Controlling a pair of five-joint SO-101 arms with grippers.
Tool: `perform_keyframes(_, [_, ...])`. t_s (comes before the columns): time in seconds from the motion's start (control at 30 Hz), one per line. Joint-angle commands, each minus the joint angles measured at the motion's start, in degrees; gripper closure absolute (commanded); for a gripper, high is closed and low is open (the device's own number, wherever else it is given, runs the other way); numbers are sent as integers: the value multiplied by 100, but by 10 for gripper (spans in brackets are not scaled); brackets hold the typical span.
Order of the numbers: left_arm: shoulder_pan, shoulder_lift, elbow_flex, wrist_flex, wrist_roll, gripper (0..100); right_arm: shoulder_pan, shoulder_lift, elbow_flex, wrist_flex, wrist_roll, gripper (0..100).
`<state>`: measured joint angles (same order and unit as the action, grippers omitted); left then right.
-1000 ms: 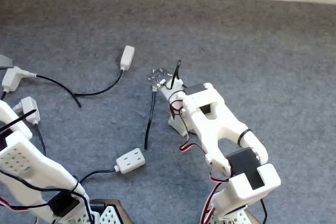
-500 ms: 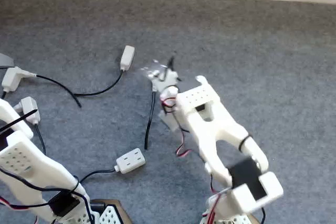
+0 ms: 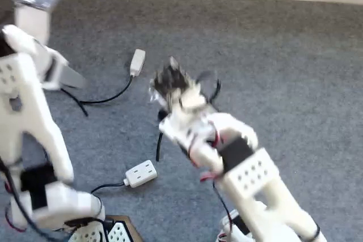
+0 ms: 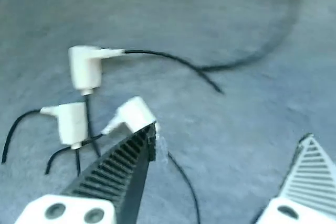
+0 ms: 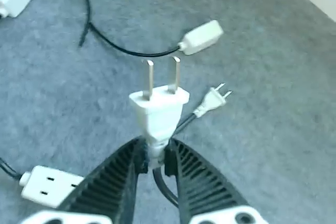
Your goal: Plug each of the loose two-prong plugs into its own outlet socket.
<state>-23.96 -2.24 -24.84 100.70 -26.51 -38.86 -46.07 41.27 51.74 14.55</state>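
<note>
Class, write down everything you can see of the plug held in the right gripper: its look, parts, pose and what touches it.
The white two-prong plug looks like smooth moulded plastic, with a wide face tapering to a narrow rear. Two flat metal prongs stand side by side, pointing away from the right gripper and touching nothing. The black ribbed fingers clamp its narrow rear, where a black cord leaves between them. It is held above the grey carpet.

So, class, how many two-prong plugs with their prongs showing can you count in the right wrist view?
2. One white plug is clamped in the right gripper, prongs pointing away; a smaller plug lies on the carpet close by. More may sit outside this view.
</note>
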Motion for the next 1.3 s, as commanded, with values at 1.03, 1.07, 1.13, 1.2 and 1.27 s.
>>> perform_keyframes(1.03, [2580,-6475,8558,-4220,1187,557,-1033,-1552,2079,-426,-457,994])
perform_keyframes(1.07, [2580,-6475,8646,-4246,1187,557,-1024,-1552,1938,-330,-448,994])
perform_keyframes(1.13, [2580,-6484,8752,-4255,1178,557,-998,-1543,1596,-92,-448,994])
perform_keyframes(1.2, [2580,-6484,8787,-4237,1169,557,-936,-1543,1226,136,-422,994])
perform_keyframes(1.27, [2580,-6484,8796,-4229,1160,557,-831,-1525,901,356,-255,994])
